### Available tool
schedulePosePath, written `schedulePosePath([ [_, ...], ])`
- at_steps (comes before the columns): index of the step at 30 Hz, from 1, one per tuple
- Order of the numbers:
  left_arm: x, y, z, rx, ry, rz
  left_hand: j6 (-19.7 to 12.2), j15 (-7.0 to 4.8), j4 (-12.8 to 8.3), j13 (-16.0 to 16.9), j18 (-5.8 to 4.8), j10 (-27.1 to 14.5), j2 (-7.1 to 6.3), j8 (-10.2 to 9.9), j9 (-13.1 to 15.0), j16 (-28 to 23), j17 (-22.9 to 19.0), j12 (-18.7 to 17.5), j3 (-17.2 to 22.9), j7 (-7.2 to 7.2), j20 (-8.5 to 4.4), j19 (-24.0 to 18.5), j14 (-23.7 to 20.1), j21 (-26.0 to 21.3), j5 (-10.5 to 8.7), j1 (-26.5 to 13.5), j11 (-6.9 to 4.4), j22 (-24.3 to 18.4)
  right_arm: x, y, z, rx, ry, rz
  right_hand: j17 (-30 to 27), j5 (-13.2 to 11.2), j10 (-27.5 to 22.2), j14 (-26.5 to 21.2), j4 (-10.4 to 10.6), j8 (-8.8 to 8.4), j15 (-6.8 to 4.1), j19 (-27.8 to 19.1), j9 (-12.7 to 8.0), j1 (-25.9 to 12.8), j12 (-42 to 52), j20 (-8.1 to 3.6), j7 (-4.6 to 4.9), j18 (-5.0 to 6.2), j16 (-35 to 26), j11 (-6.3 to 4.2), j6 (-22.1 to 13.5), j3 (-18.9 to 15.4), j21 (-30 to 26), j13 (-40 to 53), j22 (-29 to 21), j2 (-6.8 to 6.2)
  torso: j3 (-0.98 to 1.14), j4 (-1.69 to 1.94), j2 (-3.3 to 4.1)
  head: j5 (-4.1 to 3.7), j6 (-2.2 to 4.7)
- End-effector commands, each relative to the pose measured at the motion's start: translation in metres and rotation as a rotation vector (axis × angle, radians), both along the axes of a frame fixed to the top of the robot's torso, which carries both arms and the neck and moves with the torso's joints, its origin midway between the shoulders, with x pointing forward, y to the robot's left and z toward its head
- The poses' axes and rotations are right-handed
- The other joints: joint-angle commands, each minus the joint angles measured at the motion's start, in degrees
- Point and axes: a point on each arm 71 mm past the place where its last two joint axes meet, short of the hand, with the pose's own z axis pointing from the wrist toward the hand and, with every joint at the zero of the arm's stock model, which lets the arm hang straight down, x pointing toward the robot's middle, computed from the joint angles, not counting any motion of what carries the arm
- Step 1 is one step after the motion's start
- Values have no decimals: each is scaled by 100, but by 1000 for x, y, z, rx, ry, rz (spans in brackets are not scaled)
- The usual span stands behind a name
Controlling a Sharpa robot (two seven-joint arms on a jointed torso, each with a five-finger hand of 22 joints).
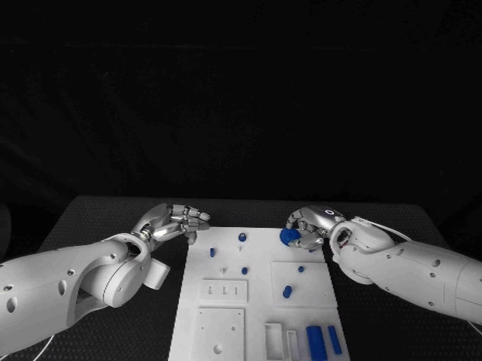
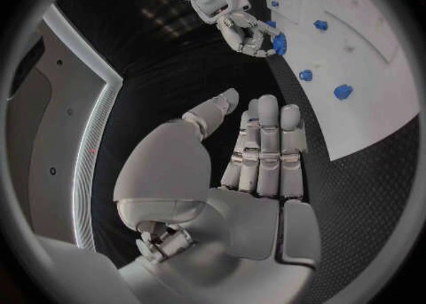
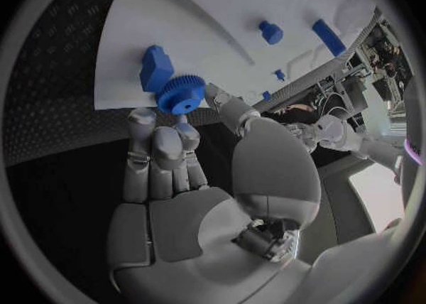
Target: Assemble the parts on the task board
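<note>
The white task board (image 1: 257, 301) lies in the middle of the black table. My right hand (image 1: 311, 224) is down at the board's far right corner and pinches a blue gear (image 1: 291, 235) between thumb and fingertips; the right wrist view shows the gear (image 3: 181, 94) at the board's edge, next to a blue block (image 3: 155, 69). My left hand (image 1: 179, 222) is off the board's far left corner, over the table. Its fingers (image 2: 266, 148) are stretched out with the thumb apart, holding nothing. Several small blue pegs (image 1: 245, 270) stand on the board.
Two long blue bars (image 1: 323, 340) lie beside two empty recesses at the board's near right. White raised blocks (image 1: 225, 289) sit on its near left half. Black table (image 1: 110, 218) surrounds the board on both sides.
</note>
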Motion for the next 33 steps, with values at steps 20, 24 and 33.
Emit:
schedulePosePath([
  [20,-1,0,1,-7,-5,-14,11,6,-8,7,206,-28,-10,-8,8,15,-9,-52,-17,13,-13,-5,3,7,9,-62,20,9,1,-9,-6,-27,35,1,79,5,-83,-34,122,9,20,-12,15,95,45,-90,53,176,42,84,97,293,120,47,130,155,-9,-8,-11,18,-73],
  [24,-1,0,1,-5,-4,-12,11,6,-7,7,205,-29,-10,-8,8,15,-9,-53,-17,13,-13,-5,4,8,9,-62,20,9,1,-11,-6,-24,45,1,81,4,-83,-34,126,9,20,-13,15,96,45,-89,52,176,42,84,98,303,122,48,130,156,-14,-7,-12,16,-68],
  [33,-1,1,1,-3,-3,-9,2,14,-7,2,203,-61,-13,-16,8,22,-14,-75,-16,18,-12,-5,6,10,13,-64,30,5,0,-10,-4,15,40,5,114,581,-93,-40,191,-68,42,-39,-26,-59,39,-80,71,176,37,104,-25,305,175,51,135,132,-16,-14,-18,10,-62],
])
